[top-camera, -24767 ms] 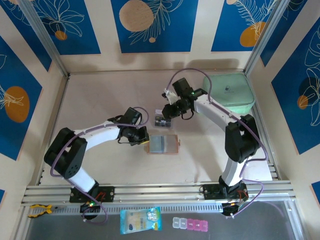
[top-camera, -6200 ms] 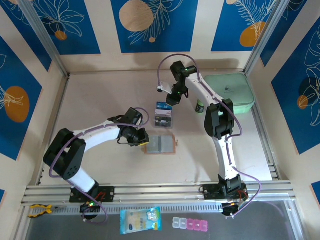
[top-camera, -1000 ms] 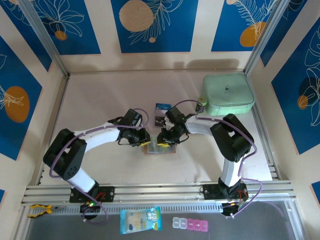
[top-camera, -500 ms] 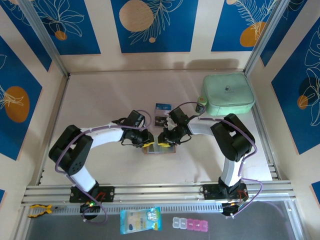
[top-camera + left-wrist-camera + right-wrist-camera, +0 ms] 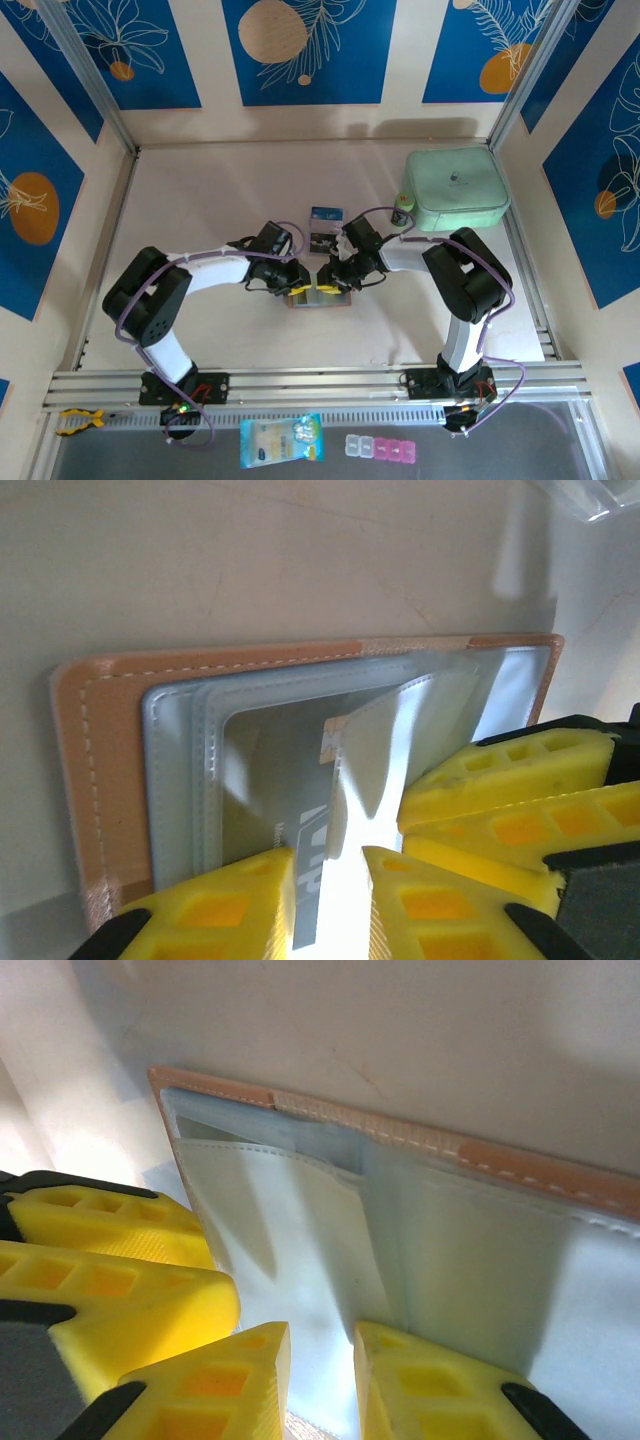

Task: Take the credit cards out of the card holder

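Mint-green case (image 5: 458, 188) at 2 o'clock on the beige table (image 5: 200, 200), small bottle-like item (image 5: 402, 201) just beside its left edge. On the dark near ledge: blue-and-yellow packet (image 5: 282, 440) at 6, pink-and-clear pill organiser (image 5: 379, 447) near its right, yellow clamp (image 5: 78, 420) at 7. Blue leaf-print wall panels (image 5: 300, 50) at 12

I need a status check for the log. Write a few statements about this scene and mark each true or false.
1. The card holder lies open on the table. True.
2. The left gripper and the right gripper are both at the card holder. True.
3. The green case rests on the card holder. False: it sits apart, at the far right.
4. No card is out yet. False: a blue card and a dark card lie on the table.
5. One card sits in a pocket. True.
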`<state>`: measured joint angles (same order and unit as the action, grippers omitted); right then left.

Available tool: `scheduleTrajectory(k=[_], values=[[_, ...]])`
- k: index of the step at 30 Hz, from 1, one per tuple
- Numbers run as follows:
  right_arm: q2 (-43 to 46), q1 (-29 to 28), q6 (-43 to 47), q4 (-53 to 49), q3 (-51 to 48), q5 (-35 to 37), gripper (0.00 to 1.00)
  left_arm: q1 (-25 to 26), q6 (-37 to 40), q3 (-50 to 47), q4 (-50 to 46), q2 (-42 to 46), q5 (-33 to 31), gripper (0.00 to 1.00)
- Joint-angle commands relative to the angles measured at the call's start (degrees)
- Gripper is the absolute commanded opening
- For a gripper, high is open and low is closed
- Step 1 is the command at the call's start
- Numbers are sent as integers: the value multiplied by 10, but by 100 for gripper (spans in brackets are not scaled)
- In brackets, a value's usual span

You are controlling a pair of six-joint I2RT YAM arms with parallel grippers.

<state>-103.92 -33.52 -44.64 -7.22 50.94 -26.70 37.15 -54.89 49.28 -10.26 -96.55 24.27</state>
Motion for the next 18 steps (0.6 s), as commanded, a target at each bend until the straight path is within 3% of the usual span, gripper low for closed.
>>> scheduleTrajectory(k=[1, 18], values=[[8, 2, -13, 4, -16, -12, 25, 6, -6, 5, 3, -7, 13, 23], [114, 22, -9, -15, -22, 0, 25, 11, -5, 44, -18, 13, 18, 21]])
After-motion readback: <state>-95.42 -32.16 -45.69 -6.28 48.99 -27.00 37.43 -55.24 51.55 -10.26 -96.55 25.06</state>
